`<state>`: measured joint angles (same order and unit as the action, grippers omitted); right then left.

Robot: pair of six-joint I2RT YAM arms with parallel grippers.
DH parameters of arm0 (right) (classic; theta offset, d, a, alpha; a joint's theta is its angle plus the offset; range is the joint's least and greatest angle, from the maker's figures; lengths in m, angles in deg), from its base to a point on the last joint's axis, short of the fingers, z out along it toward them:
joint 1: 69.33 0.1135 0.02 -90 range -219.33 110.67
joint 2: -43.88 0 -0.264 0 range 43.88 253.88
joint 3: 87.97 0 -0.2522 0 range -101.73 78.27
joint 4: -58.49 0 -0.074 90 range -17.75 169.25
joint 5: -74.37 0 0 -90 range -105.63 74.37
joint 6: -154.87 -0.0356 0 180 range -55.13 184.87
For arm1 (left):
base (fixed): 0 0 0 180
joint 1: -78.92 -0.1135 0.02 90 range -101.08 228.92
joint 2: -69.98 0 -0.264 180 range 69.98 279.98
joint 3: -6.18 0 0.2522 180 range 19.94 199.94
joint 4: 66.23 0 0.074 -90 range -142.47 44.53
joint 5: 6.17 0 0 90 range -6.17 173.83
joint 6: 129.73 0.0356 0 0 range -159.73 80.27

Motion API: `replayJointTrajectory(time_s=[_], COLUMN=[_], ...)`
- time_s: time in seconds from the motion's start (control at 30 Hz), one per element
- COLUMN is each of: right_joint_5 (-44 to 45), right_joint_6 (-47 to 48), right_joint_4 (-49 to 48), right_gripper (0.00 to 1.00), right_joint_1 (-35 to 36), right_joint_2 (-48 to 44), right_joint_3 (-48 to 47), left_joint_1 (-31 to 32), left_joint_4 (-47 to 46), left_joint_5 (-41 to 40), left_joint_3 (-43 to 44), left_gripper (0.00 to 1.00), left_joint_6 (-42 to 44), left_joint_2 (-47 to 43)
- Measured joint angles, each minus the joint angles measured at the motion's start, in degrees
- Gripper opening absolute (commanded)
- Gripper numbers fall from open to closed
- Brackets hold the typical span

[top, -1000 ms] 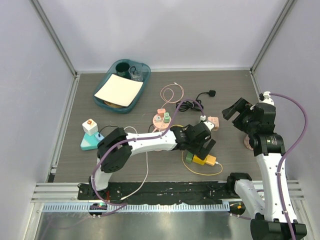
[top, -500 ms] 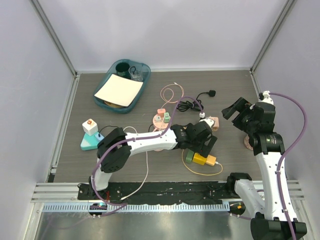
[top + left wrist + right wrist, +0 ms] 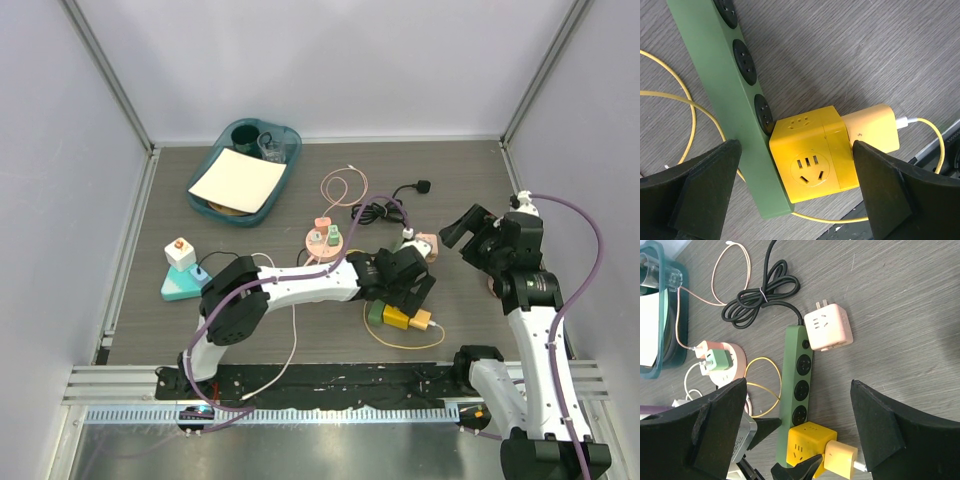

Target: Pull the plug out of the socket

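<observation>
Overhead: the pale plug (image 3: 421, 320) lies at four o'clock on the desk (image 3: 470, 180), pushed into a yellow cube socket (image 3: 398, 319). At eleven o'clock a teal tray (image 3: 196, 190) holds paper (image 3: 238, 178) and a dark cup (image 3: 245, 133).

Left wrist: the left claw (image 3: 795, 187) is released, straddling cube and green strip. The plug should be hard, light and smooth; pinch its flat sides.

Right wrist: the right claw (image 3: 790, 427) gapes, holding nothing.
</observation>
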<state>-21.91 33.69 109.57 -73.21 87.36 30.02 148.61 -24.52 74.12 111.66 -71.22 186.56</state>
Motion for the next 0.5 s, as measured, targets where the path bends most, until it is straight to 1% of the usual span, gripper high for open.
replayJointTrajectory(time_s=[0.3,0.5], right_joint_5=[0.0,-0.2], right_joint_6=[0.2,0.2], right_joint_4=[0.0,0.0], right_gripper=[0.9,0.9], right_joint_1=[0.0,0.0], right_joint_2=[-1.1,-1.2], right_joint_3=[0.2,0.2], left_joint_1=[-1.0,-3.9], left_joint_4=[-0.2,-0.2], left_joint_5=[0.1,0.7], left_joint_3=[0.1,0.1], left_gripper=[0.97,0.97], left_joint_6=[0.4,0.5], left_joint_2=[0.0,-0.5])
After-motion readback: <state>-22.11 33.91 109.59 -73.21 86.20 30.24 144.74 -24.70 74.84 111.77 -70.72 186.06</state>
